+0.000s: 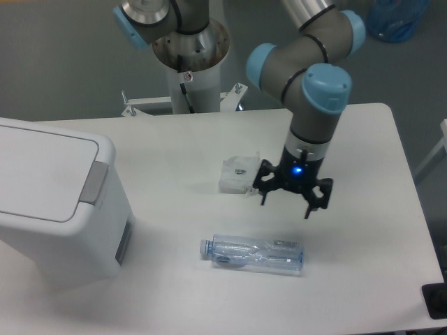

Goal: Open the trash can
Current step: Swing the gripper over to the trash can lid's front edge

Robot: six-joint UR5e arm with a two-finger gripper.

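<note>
We see the trash can [56, 202] at the left edge of the table [363, 139], partly cut off by the frame. It is a white boxy bin with rounded corners. Its flat lid [42, 174] sits closed and flush on top. The grey push tab [94, 183] sits on the lid's right edge, facing the middle of the table. We also see a darker grey panel [123, 241] low on the can's right side wall.

The gripper [285, 201] hangs over the table's centre-right, well apart from the trash can, pointing down. Its black fingers [309, 204] are spread apart with clear table showing between them, so we read it as open. It holds nothing. A blue light [299, 169] glows on the wrist just above the fingers.

Just left of the gripper we see a small crumpled clear plastic packet [237, 174] lying on the table; one finger's edge looks close to it, but we cannot tell if they touch.

A clear plastic bottle [253, 253] lies on its side below the gripper, nearer the front edge, cap end pointing left toward the trash can. It is apart from both the gripper and the can.

The arm [307, 63] comes down from the top of the frame, with grey links and light-blue joint caps. Its base column [190, 49] stands behind the table's far edge.
</note>
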